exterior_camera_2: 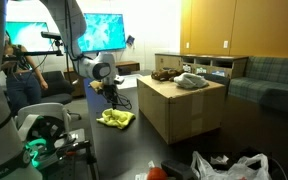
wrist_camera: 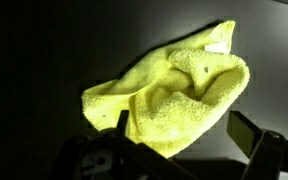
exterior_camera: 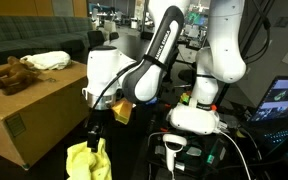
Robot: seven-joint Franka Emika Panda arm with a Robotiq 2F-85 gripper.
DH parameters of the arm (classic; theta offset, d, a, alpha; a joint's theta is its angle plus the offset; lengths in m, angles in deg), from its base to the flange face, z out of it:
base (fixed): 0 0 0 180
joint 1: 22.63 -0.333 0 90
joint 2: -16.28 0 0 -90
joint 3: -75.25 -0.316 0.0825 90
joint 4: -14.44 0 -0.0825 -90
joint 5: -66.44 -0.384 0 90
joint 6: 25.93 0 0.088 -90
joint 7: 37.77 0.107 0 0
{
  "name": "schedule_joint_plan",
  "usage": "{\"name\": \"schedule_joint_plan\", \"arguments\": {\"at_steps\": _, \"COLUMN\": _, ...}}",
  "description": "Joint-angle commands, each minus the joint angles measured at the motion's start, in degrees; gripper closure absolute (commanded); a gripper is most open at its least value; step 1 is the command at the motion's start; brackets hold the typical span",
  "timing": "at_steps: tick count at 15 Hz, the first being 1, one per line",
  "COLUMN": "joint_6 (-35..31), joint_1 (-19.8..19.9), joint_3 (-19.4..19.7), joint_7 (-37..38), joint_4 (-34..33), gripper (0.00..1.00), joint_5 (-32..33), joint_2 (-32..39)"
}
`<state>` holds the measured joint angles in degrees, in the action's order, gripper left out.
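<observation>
**Figure.** We see the gripper (exterior_camera: 96,128) hanging with its jaws spread wide and nothing between them. It is directly over the yellow terry towel (wrist_camera: 174,85), which lies crumpled on the dark tabletop (wrist_camera: 34,40) near the cardboard box (exterior_camera_2: 179,105). Risks, in our judgement: a descent too deep would drive the fingertips into the tabletop. A shallow one could pinch a single loose fold, letting the limp cloth slip free. We find no legible brand, label or writing except "FRANKA EMIKA" on the arm; the monitor (exterior_camera_2: 102,30) is too blurred to read.
</observation>
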<state>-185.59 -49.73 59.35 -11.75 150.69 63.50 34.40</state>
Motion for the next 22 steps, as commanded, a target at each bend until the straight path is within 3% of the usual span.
{"name": "schedule_joint_plan", "arguments": {"at_steps": 1, "joint_6": -1.12, "joint_1": -4.18, "joint_3": 1.79, "joint_7": 3.76, "joint_4": -7.05, "gripper": 0.0, "joint_5": 2.01, "joint_2": 6.16}}
{"name": "schedule_joint_plan", "arguments": {"at_steps": 6, "joint_6": -2.31, "joint_1": -6.48, "joint_3": 0.46, "joint_7": 3.07, "joint_4": -14.15, "gripper": 0.0, "joint_5": -2.17, "joint_2": 14.26}}
{"name": "schedule_joint_plan", "arguments": {"at_steps": 11, "joint_6": -4.87, "joint_1": -6.09, "joint_3": -1.62, "joint_7": 2.31, "joint_4": -16.06, "gripper": 0.0, "joint_5": -8.48, "joint_2": 19.86}}
{"name": "schedule_joint_plan", "arguments": {"at_steps": 14, "joint_6": -9.57, "joint_1": -6.6, "joint_3": -0.11, "joint_7": 3.31, "joint_4": -14.16, "gripper": 0.0, "joint_5": -10.69, "joint_2": 20.82}}
{"name": "schedule_joint_plan", "arguments": {"at_steps": 19, "joint_6": -13.1, "joint_1": -10.55, "joint_3": 6.69, "joint_7": 7.91, "joint_4": -12.47, "gripper": 0.0, "joint_5": -12.0, "joint_2": 20.89}}
{"name": "schedule_joint_plan", "arguments": {"at_steps": 20, "joint_6": -12.73, "joint_1": -11.11, "joint_3": 7.82, "joint_7": 8.5, "joint_4": -12.42, "gripper": 0.01, "joint_5": -11.8, "joint_2": 20.9}}
{"name": "schedule_joint_plan", "arguments": {"at_steps": 21, "joint_6": -12.33, "joint_1": -11.74, "joint_3": 8.82, "joint_7": 9.13, "joint_4": -12.2, "gripper": 0.19, "joint_5": -11.58, "joint_2": 20.64}}
{"name": "schedule_joint_plan", "arguments": {"at_steps": 22, "joint_6": -12.16, "joint_1": -11.84, "joint_3": 9.31, "joint_7": 9.39, "joint_4": -11.92, "gripper": 0.26, "joint_5": -11.55, "joint_2": 20.4}}
